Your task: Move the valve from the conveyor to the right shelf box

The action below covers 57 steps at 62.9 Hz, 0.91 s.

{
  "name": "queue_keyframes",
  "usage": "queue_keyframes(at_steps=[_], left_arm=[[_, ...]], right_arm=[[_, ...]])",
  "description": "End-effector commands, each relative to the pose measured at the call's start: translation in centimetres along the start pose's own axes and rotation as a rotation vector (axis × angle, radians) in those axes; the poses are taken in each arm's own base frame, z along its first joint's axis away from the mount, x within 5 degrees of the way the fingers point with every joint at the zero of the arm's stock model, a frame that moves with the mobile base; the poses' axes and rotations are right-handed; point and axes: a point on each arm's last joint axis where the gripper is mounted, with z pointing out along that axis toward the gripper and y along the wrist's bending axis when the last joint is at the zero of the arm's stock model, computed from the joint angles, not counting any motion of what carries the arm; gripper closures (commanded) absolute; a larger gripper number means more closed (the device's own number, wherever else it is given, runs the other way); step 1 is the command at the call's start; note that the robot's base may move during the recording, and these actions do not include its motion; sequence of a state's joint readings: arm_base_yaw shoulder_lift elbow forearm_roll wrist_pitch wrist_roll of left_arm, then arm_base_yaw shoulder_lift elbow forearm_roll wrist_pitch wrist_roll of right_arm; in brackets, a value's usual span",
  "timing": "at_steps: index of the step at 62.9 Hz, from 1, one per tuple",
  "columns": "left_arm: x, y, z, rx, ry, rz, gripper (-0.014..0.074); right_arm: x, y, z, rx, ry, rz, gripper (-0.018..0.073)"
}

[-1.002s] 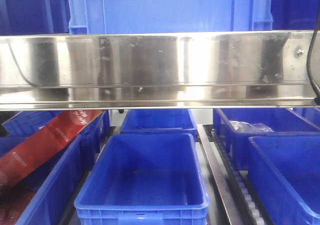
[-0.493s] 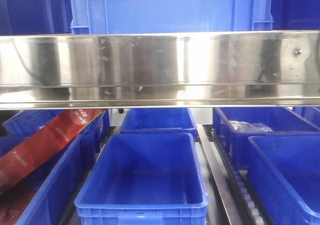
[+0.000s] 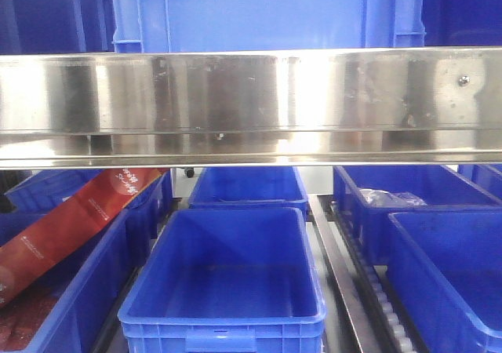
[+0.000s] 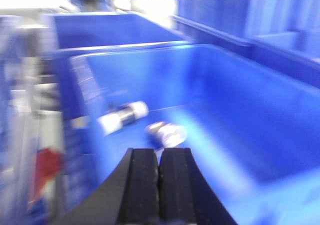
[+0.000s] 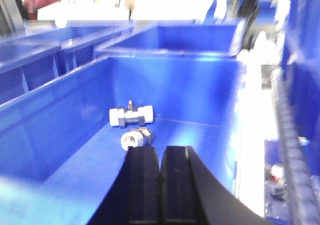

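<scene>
Neither gripper shows in the front view. In the left wrist view, which is blurred, my left gripper (image 4: 159,151) is shut and empty above a blue box (image 4: 240,100). Two valves lie on that box's floor, a white-capped metal one (image 4: 122,116) and a second one (image 4: 167,132) just past the fingertips. In the right wrist view my right gripper (image 5: 161,149) is shut with nothing in it, over a blue box (image 5: 60,115). In it lie a T-shaped valve (image 5: 131,116) and a shorter white-capped valve (image 5: 135,137). The conveyor shows between boxes in the front view.
A steel shelf rail (image 3: 251,106) crosses the front view, with a blue crate (image 3: 267,12) above it. Below stand several blue boxes, among them a centre box (image 3: 227,282) and a right box (image 3: 447,274). A red packet (image 3: 70,223) lies at the left. A roller track (image 3: 384,306) runs between boxes.
The front view has shifted a little. The black cable at the right edge has left the frame. The boxes stay where they were.
</scene>
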State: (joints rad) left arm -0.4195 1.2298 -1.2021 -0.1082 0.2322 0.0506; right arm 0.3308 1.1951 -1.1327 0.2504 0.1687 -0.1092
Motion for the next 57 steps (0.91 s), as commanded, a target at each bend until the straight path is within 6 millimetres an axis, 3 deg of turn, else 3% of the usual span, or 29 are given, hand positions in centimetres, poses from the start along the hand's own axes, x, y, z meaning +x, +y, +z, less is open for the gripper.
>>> queue_keyframes(at_steps=[1,16,26,42,57], left_arm=[[1.7,0.7,-2.2,-0.030,-0.038,-0.014,0.0707],[7.7,1.3,-8.1,-0.062,-0.067,-0.020,0.0707],[10.7,1.2,-11.5,-0.061,-0.090,-0.019,0.0707],[12.0,0.9,-15.8,-0.054,-0.211,-0.012,0.0707],[11.5,0.8,-17.7,-0.050,-0.305,-0.009,0.0707]], right_arm=[[0.9,-0.2,-2.2,0.013,-0.057,-0.013,0.0723],[6.3,-0.9,-7.4,0.028,-0.046,-0.018,0.0723],[8.7,-1.1,-10.4,0.028,-0.054,-0.044,0.0723],[11.1,-1.2,-14.0,0.017,-0.069,-0.068,0.0723],[11.0,-1.1,-15.1,0.008,-0.089,-0.066,0.0723]])
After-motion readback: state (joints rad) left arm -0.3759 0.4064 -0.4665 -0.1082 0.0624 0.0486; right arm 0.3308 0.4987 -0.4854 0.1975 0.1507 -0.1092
